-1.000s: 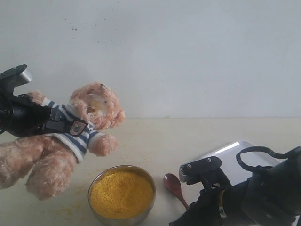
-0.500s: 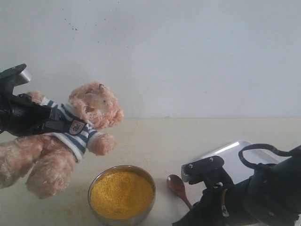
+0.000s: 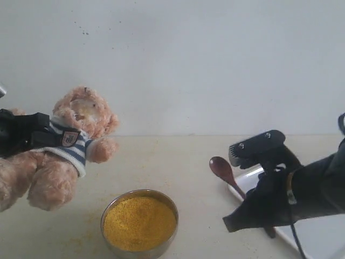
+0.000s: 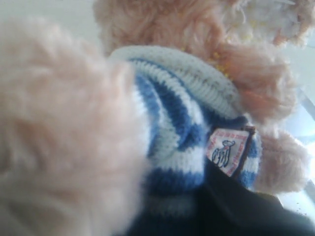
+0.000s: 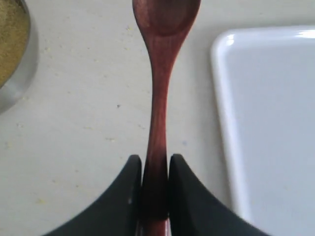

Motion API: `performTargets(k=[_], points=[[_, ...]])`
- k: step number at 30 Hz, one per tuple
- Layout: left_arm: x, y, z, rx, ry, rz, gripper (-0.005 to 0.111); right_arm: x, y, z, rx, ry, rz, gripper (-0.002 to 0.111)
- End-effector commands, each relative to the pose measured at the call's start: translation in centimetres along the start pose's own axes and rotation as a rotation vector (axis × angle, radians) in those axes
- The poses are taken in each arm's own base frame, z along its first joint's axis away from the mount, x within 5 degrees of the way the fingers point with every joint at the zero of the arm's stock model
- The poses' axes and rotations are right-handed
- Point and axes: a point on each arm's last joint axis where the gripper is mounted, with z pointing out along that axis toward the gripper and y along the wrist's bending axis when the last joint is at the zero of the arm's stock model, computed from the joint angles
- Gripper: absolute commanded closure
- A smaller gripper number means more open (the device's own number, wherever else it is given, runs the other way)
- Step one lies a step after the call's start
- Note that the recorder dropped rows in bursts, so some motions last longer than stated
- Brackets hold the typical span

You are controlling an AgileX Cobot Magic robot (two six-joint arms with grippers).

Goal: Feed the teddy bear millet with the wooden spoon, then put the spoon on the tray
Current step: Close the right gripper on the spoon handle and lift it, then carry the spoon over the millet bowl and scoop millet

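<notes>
My left gripper (image 3: 47, 136) is shut on the teddy bear (image 3: 70, 116), gripping its striped shirt (image 4: 172, 123) beside the badge (image 4: 227, 150) and holding it tilted off the table at the left. One black finger (image 4: 236, 206) presses into the shirt. My right gripper (image 3: 249, 199) is shut on the thin handle of the wooden spoon (image 3: 221, 167), with the jaws tight on both sides (image 5: 155, 164). The spoon (image 5: 158, 88) hangs above the table, its bowl pointing away, just beside the white tray (image 5: 275, 123). The millet (image 3: 140, 222) fills the metal bowl (image 3: 106, 216) at front centre.
The tray (image 3: 321, 240) lies at the front right, mostly under my right arm. A plain pale wall stands behind the table. The metal bowl's rim (image 5: 22, 73) shows at the edge of the right wrist view. A few stray grains dot the tabletop.
The left gripper carried the bear further left. The right gripper lifted the spoon and moved it right and back, away from the bowl, to the tray's near edge.
</notes>
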Motion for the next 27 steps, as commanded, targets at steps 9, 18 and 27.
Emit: performTargets(k=[9, 18, 27], points=[[1.2, 0.6, 0.1, -0.007, -0.032, -0.065, 0.103, -7.7, -1.4, -11.2, -0.027, 0.217, -0.155, 0.109], [1.1, 0.9, 0.1, -0.034, -0.045, -0.018, 0.103, -11.5, 6.0, -9.7, -0.086, 0.295, -0.404, 0.109], [1.0, 0.9, 0.1, -0.036, -0.054, 0.002, 0.103, -10.1, 13.9, -2.7, 0.114, 0.380, -0.872, 0.109]])
